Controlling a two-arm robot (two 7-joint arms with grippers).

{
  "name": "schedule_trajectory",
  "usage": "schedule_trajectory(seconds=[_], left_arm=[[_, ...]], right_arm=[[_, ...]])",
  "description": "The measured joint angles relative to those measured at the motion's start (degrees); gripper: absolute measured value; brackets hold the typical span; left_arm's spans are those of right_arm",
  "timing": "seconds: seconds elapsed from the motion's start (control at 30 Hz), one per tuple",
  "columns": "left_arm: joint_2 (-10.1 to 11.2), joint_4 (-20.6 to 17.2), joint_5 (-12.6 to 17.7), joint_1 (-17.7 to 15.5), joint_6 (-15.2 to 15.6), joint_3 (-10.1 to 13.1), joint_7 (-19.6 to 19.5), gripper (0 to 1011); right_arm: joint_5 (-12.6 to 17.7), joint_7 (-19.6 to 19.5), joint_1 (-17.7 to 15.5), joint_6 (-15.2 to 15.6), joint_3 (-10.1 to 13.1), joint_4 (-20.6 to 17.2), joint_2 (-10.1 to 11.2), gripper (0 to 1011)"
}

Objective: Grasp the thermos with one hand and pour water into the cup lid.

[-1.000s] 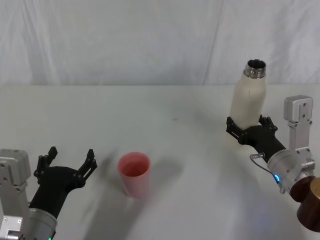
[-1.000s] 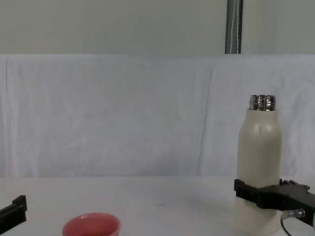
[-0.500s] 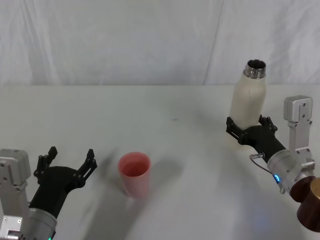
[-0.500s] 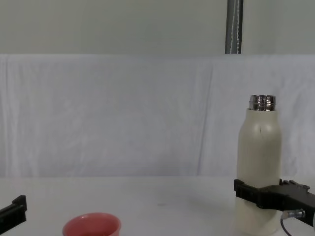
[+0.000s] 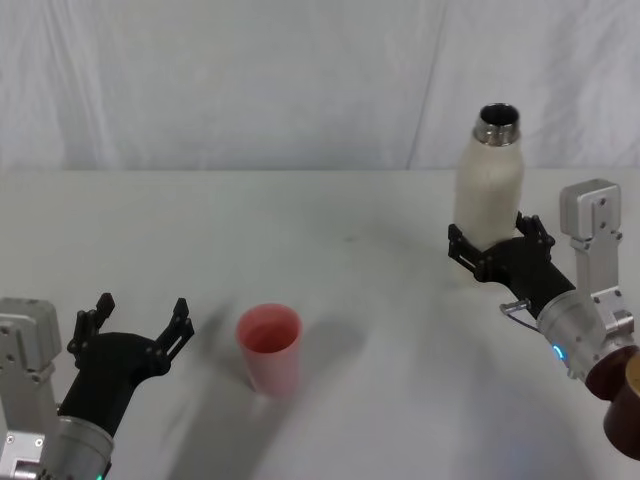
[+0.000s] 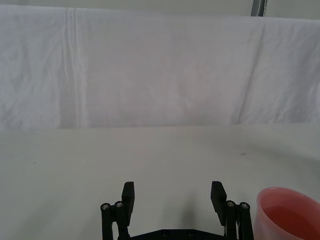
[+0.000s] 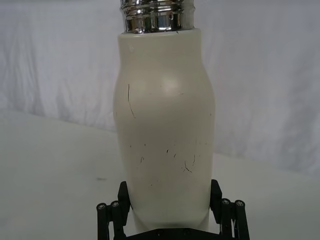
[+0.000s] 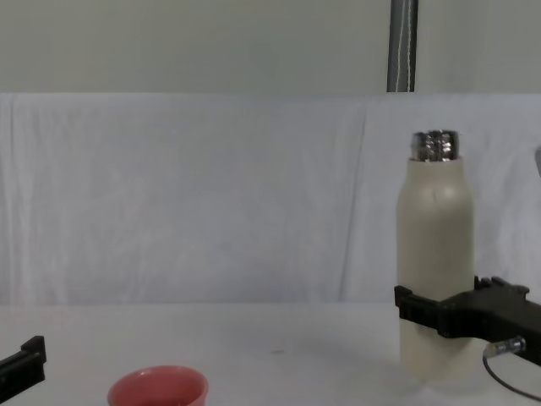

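The cream-white thermos (image 5: 487,185) stands upright at the right, its steel neck open, and my right gripper (image 5: 490,255) is shut on its lower body. The chest view shows the thermos (image 8: 434,254) held a little above the table, and the right wrist view shows the black fingers (image 7: 114,215) clamped on both sides of the thermos (image 7: 165,135). The pink-red cup lid (image 5: 269,345) sits on the white table near the front centre-left. My left gripper (image 5: 135,330) hovers open just left of the cup lid (image 6: 287,212), apart from it, holding nothing.
A white cloth backdrop (image 5: 300,80) closes off the table's far edge. A brown cylindrical part (image 5: 622,415) shows at the lower right beside the right arm. Bare white tabletop (image 5: 380,290) lies between the cup lid and the thermos.
My right gripper has lifted the thermos and carried it slightly left. The left gripper and the cup lid have stayed put.
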Motion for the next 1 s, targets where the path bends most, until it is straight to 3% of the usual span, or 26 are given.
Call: schedule_trajectory(seconds=[0.17,0.37,0.57,0.6,1.0], left_arm=[[0.00,0.00,0.00,0.00,0.00,0.00,0.00,1001],[0.00,0.00,0.00,0.00,0.00,0.00,0.00,1001],[0.00,0.00,0.00,0.00,0.00,0.00,0.00,1001],[0.00,0.00,0.00,0.00,0.00,0.00,0.00,1001],[0.00,0.00,0.00,0.00,0.00,0.00,0.00,1001]], right_arm=[[-3.82,-0.49,-1.12,0.02,-1.67,-3.38,1.87,961],[-12.43,-1.79,-2.62,0.01,-4.55,-7.96,5.06,961],[-17.71,-2.09,-3.79,0.23,-6.16,-10.87,6.68,961],[-19.71,-2.33,-4.05,0.21,-6.72,-11.52,7.16,961],[-27.82,-1.45,-5.04,-0.12,-9.72,-13.89,9.09,961]])
